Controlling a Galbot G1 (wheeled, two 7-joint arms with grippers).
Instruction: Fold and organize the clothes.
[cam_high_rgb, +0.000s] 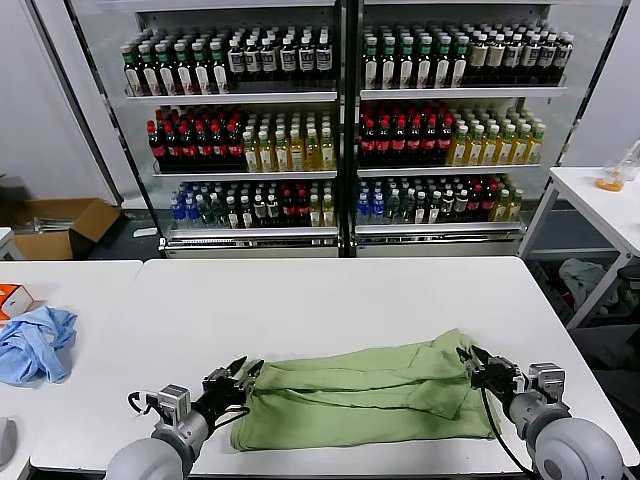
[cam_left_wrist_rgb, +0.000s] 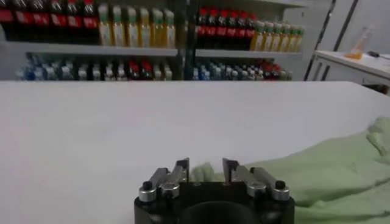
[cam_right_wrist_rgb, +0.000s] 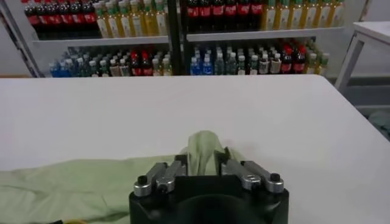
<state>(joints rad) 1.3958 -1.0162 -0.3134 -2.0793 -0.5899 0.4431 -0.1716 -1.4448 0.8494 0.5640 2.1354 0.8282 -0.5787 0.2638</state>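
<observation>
Green shirt (cam_high_rgb: 365, 392) lies half-folded near the surface's (cam_high_rgb: 330, 300) front edge. Right hand (cam_right_wrist_rgb: 203, 160) is releasing one end; left hand (cam_left_wrist_rgb: 205, 171) looks released at the other, probably ready to fold.

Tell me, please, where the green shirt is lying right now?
In the head view, the green shirt lies partly folded along the white table's near edge, between the left hand and the right hand.
</observation>
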